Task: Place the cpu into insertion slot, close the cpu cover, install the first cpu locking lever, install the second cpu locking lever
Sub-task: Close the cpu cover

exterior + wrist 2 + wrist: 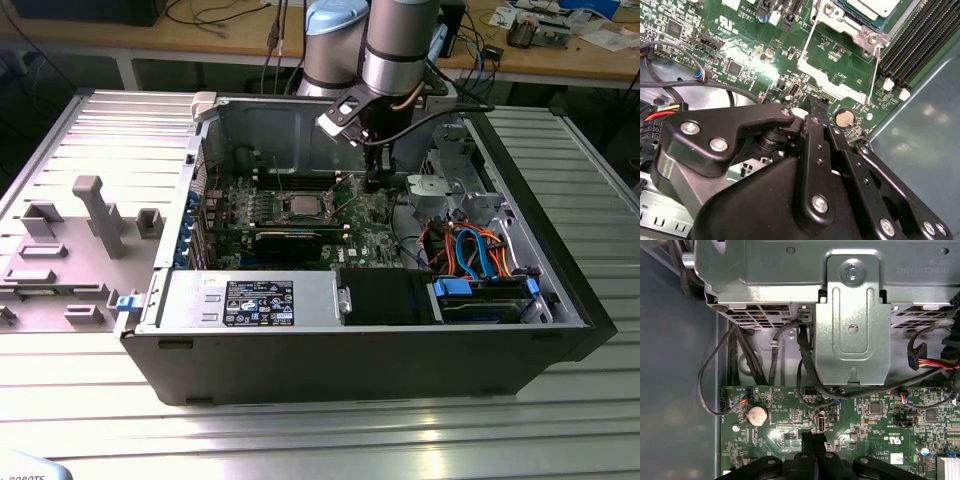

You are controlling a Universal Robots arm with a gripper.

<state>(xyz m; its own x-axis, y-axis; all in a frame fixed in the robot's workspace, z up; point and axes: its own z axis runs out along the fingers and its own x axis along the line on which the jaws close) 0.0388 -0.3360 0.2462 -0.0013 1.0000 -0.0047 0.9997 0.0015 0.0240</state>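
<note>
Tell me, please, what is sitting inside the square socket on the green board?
A silver-topped chip lies in the socket; whatever is beneath the chip is covered and cannot be seen.

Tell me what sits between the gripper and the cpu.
In the second wrist view, the silvery cover frame lies between the gripper and the cpu, green board showing through its window.
</note>
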